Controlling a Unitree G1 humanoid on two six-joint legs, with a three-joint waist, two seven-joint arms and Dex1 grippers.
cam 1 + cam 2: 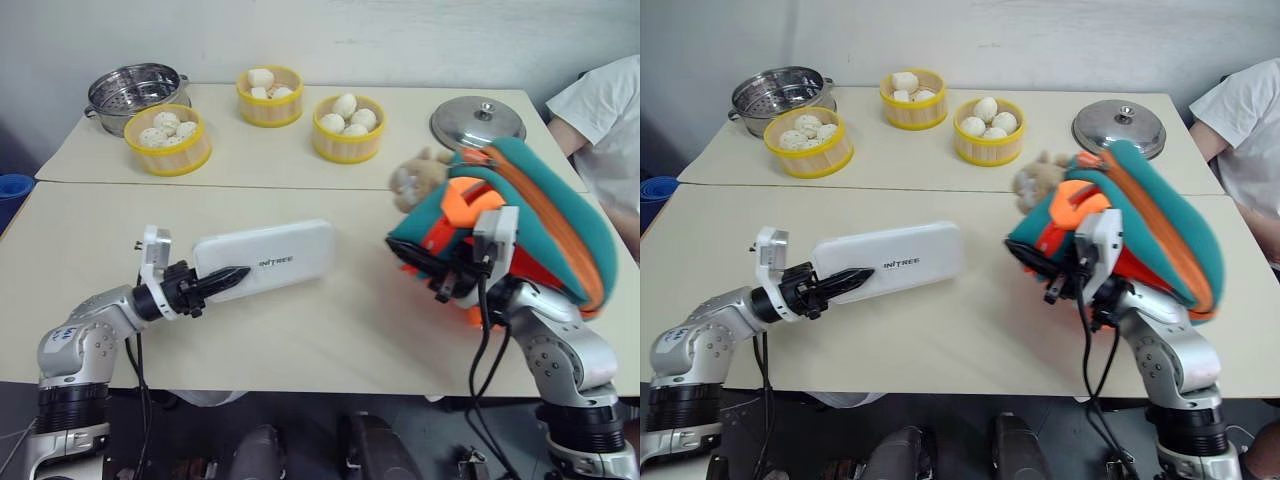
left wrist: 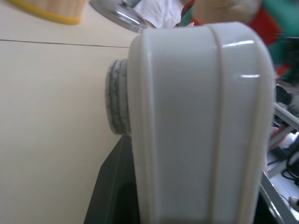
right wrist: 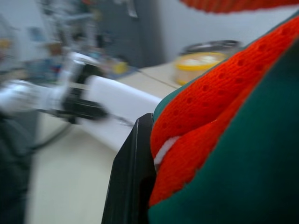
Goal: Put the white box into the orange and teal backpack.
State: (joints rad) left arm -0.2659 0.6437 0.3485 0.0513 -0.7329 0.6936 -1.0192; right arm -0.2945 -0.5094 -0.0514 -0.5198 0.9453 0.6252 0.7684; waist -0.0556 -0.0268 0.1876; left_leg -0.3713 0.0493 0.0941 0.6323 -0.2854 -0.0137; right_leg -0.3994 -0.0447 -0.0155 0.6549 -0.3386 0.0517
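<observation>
Near the front edge of the desk (image 1: pixel 330 340), toward its left side, the left gripper (image 1: pixel 222 279) is closed on one end of the white box (image 1: pixel 272 257) and holds it out toward the middle. At the right side, the right gripper (image 1: pixel 425 265) is clamped on the orange and teal backpack (image 1: pixel 540 215) and keeps it raised. The box is well apart from the backpack, so both are grasped, but the insertion remains.

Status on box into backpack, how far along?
Done: left end effector has the white box gripped at one end; right end effector is shut on the orange and teal backpack. In hand: both are held over the table, apart from each other. Left: the box is not yet inside the backpack.
</observation>
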